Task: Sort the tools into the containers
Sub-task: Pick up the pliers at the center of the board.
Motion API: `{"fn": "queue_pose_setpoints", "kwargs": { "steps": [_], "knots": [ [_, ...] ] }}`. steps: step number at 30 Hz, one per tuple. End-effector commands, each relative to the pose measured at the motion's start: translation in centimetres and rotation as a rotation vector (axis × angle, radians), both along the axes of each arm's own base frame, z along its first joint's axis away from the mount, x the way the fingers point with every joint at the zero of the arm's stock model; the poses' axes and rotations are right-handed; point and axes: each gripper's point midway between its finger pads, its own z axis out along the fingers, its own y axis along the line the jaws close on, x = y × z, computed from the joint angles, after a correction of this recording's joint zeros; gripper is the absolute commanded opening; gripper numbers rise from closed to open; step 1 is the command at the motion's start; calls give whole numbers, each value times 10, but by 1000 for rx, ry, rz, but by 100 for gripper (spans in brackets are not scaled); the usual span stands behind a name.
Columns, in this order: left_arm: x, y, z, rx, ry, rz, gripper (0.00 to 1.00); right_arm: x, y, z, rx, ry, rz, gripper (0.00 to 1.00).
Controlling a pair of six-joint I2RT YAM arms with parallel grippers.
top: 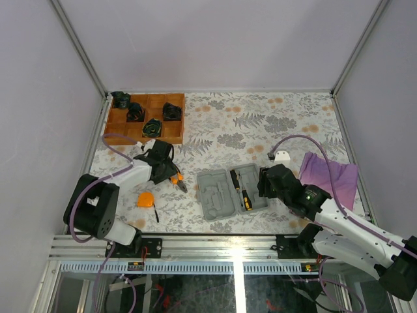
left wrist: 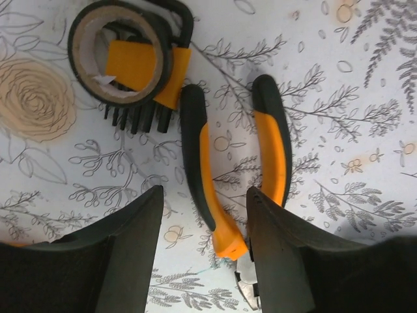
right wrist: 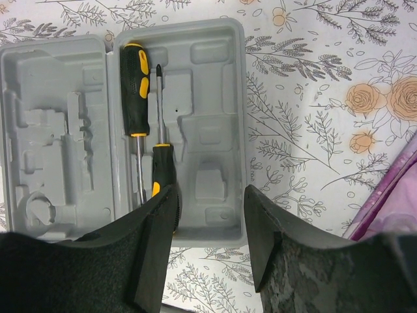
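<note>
The orange-and-black pliers (left wrist: 208,176) lie on the floral tablecloth, also visible in the top view (top: 177,181). My left gripper (left wrist: 205,248) is open and low over them, one handle and the pivot between its fingers (left wrist: 133,261). The round orange tape measure (top: 146,199) and the thin black key (top: 156,212) lie near the left arm. The grey case (right wrist: 215,65) lies open with two black-and-orange screwdrivers (right wrist: 135,88) in its right half. My right gripper (right wrist: 212,235) is open and empty above the case's near right corner.
A wooden divided tray (top: 144,117) with several dark coiled bundles stands at the back left. A black tape roll on a black-and-orange hex key set lies just beyond the pliers. A purple cloth (top: 329,176) lies at the right.
</note>
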Motion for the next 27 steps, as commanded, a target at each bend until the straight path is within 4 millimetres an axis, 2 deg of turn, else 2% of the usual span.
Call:
{"fn": "queue_pose_setpoints", "kwargs": {
  "steps": [1,6,9,12,15,21,27],
  "knots": [
    [18,-2,2,-3,-45,-1,51,4,7,5,31,-18,-2,52],
    [20,-4,-6,-5,-30,-8,39,5,8,6,30,-16,1,52],
    [20,-6,-8,-9,-24,-14,27,4,7,7,27,-17,-2,52],
    [19,-6,-5,-11,-31,-23,11,4,5,8,29,-21,-7,52],
    [20,-7,5,-10,-52,-52,2,5,2,11,30,-36,-19,52],
    [22,-21,39,-72,-134,-151,0,10,3,28,91,-112,-32,53],
    [13,-49,74,-182,-232,-303,0,11,33,47,236,-169,73,54]
  ]
}}
